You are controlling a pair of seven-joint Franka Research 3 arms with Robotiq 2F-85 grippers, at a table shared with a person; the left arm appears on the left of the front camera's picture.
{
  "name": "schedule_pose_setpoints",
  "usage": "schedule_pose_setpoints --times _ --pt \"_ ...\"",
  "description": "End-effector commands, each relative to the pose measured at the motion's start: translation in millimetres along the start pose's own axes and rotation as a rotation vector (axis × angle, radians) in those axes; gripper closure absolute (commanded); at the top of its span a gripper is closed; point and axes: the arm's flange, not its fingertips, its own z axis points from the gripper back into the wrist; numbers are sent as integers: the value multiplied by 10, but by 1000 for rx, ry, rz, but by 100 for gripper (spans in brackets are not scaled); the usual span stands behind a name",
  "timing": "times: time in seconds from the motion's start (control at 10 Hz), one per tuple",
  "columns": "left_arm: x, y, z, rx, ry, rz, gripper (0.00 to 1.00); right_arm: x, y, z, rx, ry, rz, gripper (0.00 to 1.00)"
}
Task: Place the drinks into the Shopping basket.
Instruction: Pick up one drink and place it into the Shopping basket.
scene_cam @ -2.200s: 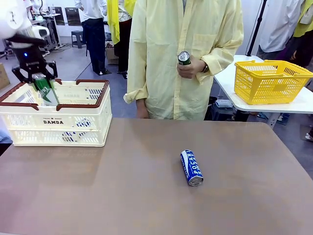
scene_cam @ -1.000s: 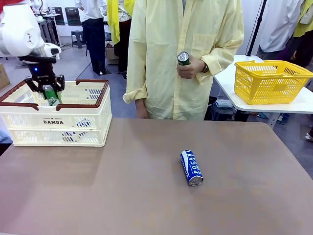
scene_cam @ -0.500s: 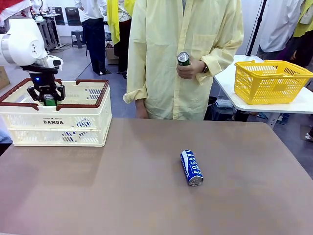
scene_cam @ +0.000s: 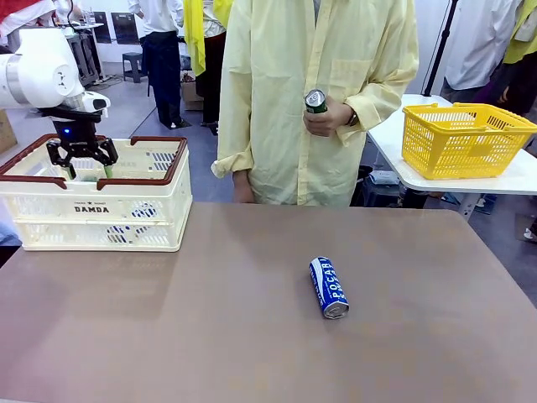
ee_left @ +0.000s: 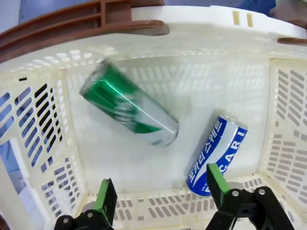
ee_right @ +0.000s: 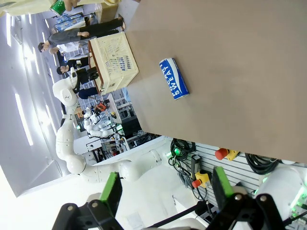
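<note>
Front view: your left gripper hangs just over the Shopping basket, tips dipping past the red-brown rim, jaws spread wide w/ nothing pinched; that height makes sense for a short drop into the cream slotted crate. Well off to its right a loose blue can lies on its side on the smooth brown table, silver end toward you, so it can roll. Farther off, the person's hand holds a spare green can upright at chest level, prob. waiting to set it down. Left wrist view: green pads stand apart at the bottom edge. Straight ahead of them a dropped green can sits tilted inside the crate, glossy metal, motion-blurred, clear of both pads, so I judge it's loose and settling. Nearer the right pad a stowed blue can leans into the corner, white lettering up. Walls are thin ribbed plastic w/ slots; the floor looks hard, so expect cans to bounce. Right wrist view: your right gripper is idle, jaws fully apart and empty, parked off the table edge. The loose blue can lies ahead of it, the crate beyond. Rough tally: two cans in, one on the table, one w/ the person.
</note>
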Motion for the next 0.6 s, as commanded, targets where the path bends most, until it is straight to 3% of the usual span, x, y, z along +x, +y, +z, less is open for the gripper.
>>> schedule_pose_setpoints --times 0.0,0.3,0.5 --pt "8 69 86 8 -14 -6 0 -23 16 -2 -2 5 -4 0" --pt "-187 136 389 -98 -34 -53 0 -23 16 -2 -2 5 -4 0" --pt "-707 241 916 -310 44 -213 0 -23 16 -2 -2 5 -4 0"
